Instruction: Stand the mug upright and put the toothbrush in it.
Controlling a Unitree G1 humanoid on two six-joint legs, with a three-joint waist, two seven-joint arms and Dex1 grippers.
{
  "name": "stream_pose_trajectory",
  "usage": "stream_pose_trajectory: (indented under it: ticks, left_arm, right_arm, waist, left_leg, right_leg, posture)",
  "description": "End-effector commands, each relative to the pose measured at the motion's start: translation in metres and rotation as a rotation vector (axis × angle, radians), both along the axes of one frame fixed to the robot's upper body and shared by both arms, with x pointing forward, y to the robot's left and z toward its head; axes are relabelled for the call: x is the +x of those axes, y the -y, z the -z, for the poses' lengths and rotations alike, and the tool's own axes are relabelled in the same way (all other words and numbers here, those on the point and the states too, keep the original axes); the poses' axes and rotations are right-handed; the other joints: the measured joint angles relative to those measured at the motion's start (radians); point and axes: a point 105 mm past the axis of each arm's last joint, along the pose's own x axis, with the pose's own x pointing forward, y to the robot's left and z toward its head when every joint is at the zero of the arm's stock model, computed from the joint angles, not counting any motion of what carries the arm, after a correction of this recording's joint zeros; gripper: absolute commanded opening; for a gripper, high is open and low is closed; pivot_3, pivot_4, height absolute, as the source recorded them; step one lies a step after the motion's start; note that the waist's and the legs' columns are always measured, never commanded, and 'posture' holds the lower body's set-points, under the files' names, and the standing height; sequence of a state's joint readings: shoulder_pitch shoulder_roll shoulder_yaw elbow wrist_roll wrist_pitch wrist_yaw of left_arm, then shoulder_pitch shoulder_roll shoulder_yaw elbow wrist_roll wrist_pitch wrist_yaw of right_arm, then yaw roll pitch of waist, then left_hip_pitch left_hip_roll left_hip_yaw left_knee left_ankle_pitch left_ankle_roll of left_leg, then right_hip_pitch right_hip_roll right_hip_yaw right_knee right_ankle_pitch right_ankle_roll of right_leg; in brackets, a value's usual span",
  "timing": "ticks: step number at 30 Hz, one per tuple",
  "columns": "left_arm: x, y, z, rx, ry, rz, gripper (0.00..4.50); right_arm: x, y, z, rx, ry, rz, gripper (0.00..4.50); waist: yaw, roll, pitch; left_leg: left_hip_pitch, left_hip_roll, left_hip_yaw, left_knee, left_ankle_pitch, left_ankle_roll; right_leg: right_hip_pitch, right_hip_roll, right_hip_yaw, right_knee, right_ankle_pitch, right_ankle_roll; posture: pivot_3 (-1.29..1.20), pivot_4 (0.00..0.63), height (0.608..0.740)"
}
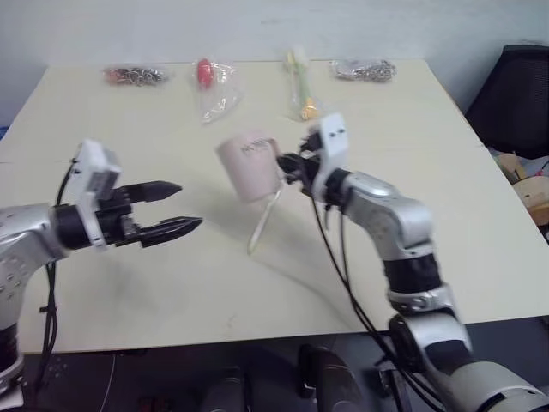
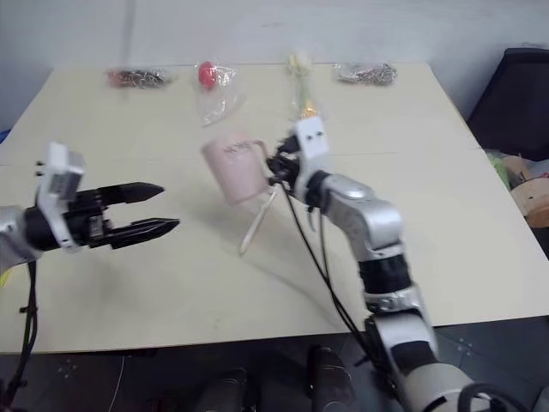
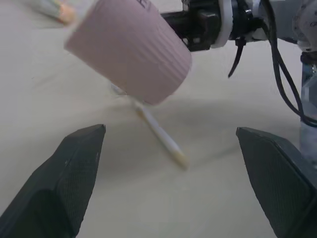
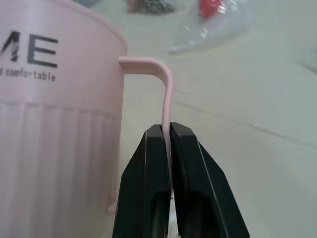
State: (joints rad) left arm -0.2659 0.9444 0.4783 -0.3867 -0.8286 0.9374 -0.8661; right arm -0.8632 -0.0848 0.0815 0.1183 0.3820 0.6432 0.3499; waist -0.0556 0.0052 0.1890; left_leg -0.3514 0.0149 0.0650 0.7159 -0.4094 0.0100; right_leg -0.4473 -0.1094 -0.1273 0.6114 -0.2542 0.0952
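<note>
Mug (image 1: 249, 167) hangs tilted above the table, right gripper (image 4: 167, 136) pinching its thin handle; rigid, light, liable to swing. Toothbrush (image 1: 264, 221) lies just beneath it. Left gripper (image 1: 176, 209) gapes empty nearby.

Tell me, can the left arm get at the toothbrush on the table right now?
Probably yes. The left gripper is open and pointed toward the toothbrush, with bare table between them. The pink mug, held by its handle in the right gripper, hangs tilted above the brush's far end, so that end looks crowded.
</note>
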Motion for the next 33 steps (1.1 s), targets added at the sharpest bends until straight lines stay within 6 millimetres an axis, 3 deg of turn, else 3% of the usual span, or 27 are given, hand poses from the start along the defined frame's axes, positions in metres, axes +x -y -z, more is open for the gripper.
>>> stream_pose_trajectory:
  ticks: [1, 4, 9, 10, 12, 14, 22, 26, 33]
  left_arm:
    - [-0.012, -0.005, -0.017, 0.009, 0.063, -0.031, 4.50]
    - [-0.022, -0.005, -0.015, 0.017, 0.048, -0.040, 4.50]
    - [-0.036, -0.017, -0.010, 0.037, 0.023, -0.112, 4.50]
    - [-0.037, -0.020, -0.010, 0.034, 0.021, -0.132, 4.50]
    - [-0.041, -0.029, -0.011, 0.020, 0.013, -0.171, 4.50]
    - [-0.044, -0.035, -0.010, 0.007, 0.003, -0.197, 4.50]
    - [-0.045, -0.049, -0.005, 0.002, -0.016, -0.253, 4.50]
    - [-0.038, -0.043, -0.007, -0.004, -0.002, -0.222, 4.50]
    - [-0.033, -0.039, -0.008, -0.003, 0.005, -0.198, 4.50]
  right_arm:
    - [-0.009, -0.036, -0.012, -0.014, 0.192, -0.065, 0.02]
    - [-0.019, -0.069, 0.004, -0.031, 0.268, -0.140, 0.02]
    - [-0.017, -0.085, 0.030, -0.045, 0.295, -0.169, 0.02]
    - [-0.016, -0.086, 0.033, -0.044, 0.294, -0.171, 0.53]
    - [-0.015, -0.082, 0.038, -0.042, 0.300, -0.177, 1.01]
    - [-0.014, -0.077, 0.041, -0.045, 0.313, -0.177, 1.76]
    - [-0.018, -0.060, 0.038, -0.053, 0.343, -0.201, 4.48]
    - [-0.018, -0.054, 0.035, -0.096, 0.321, -0.213, 4.48]
    - [-0.020, -0.020, 0.028, -0.311, 0.285, -0.157, 4.48]
  waist:
    - [0.002, 0.000, 0.000]
    - [-0.001, 0.000, 0.000]
    - [-0.008, 0.000, 0.000]
    - [-0.008, 0.000, 0.000]
    - [-0.009, 0.000, 0.000]
    - [-0.013, 0.001, 0.000]
    - [-0.017, 0.001, 0.000]
    - [-0.018, 0.001, 0.000]
    - [-0.007, 0.001, 0.000]
  left_leg:
    - [0.000, -0.001, -0.001, 0.000, 0.000, 0.000]
    - [0.000, -0.002, -0.002, 0.001, 0.000, 0.000]
    - [0.001, -0.001, -0.003, 0.000, 0.000, 0.000]
    - [0.000, -0.001, -0.003, 0.000, 0.000, -0.001]
    - [0.001, -0.001, -0.003, 0.000, 0.000, -0.001]
    - [0.001, 0.000, -0.003, 0.000, 0.001, -0.001]
    - [0.001, 0.000, -0.011, 0.000, 0.001, -0.001]
    - [0.001, 0.000, -0.012, 0.000, 0.001, -0.001]
    - [0.001, 0.000, -0.012, 0.000, 0.001, -0.001]
  right_leg:
    - [0.001, -0.001, -0.001, 0.000, 0.000, 0.000]
    - [0.001, -0.001, 0.000, 0.000, 0.000, 0.000]
    - [0.002, -0.001, -0.001, 0.000, 0.000, -0.001]
    - [0.002, -0.001, -0.001, 0.000, 0.000, -0.001]
    - [0.002, -0.001, -0.001, 0.000, 0.000, -0.001]
    - [0.002, 0.000, -0.001, 0.000, -0.001, -0.001]
    - [0.002, -0.001, -0.001, 0.000, -0.001, -0.001]
    - [0.002, -0.001, -0.001, 0.001, -0.001, -0.002]
    - [0.002, -0.002, 0.000, 0.001, -0.001, -0.002]
  posture:
    - [0.00, 0.150, 0.740]
    - [0.00, 0.150, 0.740]
    - [0.00, 0.150, 0.740]
    - [0.00, 0.150, 0.740]
    - [0.00, 0.150, 0.740]
    - [0.00, 0.150, 0.740]
    - [0.00, 0.150, 0.740]
    - [0.00, 0.150, 0.740]
    - [0.00, 0.150, 0.740]
